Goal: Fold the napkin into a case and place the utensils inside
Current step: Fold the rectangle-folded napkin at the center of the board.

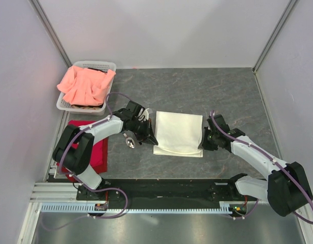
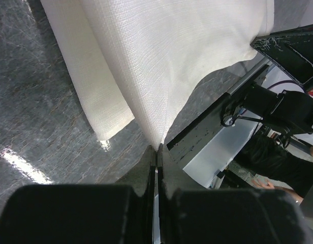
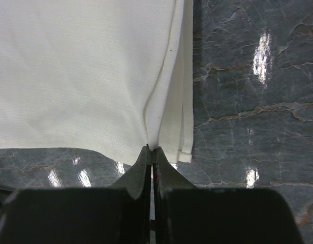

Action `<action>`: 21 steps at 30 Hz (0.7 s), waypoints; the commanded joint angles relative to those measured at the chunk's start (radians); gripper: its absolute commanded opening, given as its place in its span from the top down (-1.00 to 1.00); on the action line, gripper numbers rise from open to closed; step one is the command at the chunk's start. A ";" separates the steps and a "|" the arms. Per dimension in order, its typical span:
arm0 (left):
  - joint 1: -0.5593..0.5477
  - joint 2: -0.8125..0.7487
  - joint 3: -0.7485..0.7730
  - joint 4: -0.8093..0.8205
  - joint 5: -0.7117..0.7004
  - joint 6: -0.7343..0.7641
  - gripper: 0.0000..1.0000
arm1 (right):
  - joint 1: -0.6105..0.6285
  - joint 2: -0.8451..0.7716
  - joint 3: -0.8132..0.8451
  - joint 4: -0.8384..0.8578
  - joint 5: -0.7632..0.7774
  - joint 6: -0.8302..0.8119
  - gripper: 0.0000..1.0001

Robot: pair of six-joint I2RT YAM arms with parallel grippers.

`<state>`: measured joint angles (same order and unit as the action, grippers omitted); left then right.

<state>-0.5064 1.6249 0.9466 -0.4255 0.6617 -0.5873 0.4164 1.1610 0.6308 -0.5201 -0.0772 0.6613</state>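
The cream-white napkin (image 1: 179,133) lies folded in layers at the table's middle. My left gripper (image 1: 152,140) is shut on its near left corner; in the left wrist view the napkin (image 2: 161,56) rises from the pinched tips of the left gripper (image 2: 159,148). My right gripper (image 1: 202,145) is shut on its near right corner; in the right wrist view the napkin (image 3: 85,71) shows stacked edges beside the right gripper (image 3: 152,148). A utensil with a shiny silver spoon bowl (image 1: 130,141) lies left of the napkin, partly under my left arm. The other utensil is hidden.
A white basket (image 1: 108,67) at the back left holds a salmon-pink cloth (image 1: 85,84). A red cloth (image 1: 97,152) lies at the near left under my left arm. Grey walls stand close on both sides.
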 commanded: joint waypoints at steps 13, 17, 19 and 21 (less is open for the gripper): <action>-0.014 0.049 -0.037 0.024 -0.040 0.015 0.96 | 0.002 0.034 -0.042 0.046 0.045 -0.011 1.00; -0.014 0.069 -0.032 0.024 -0.066 0.024 0.96 | 0.001 0.054 -0.055 0.071 0.028 -0.005 1.00; -0.014 0.073 -0.031 0.021 -0.074 0.027 0.96 | 0.002 0.055 -0.059 0.074 0.030 -0.005 1.00; -0.014 0.081 -0.031 0.021 -0.082 0.029 0.95 | 0.001 0.060 -0.060 0.074 0.034 -0.008 1.00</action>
<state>-0.5186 1.6943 0.9131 -0.4164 0.6163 -0.5861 0.4164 1.2133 0.5781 -0.4698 -0.0616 0.6594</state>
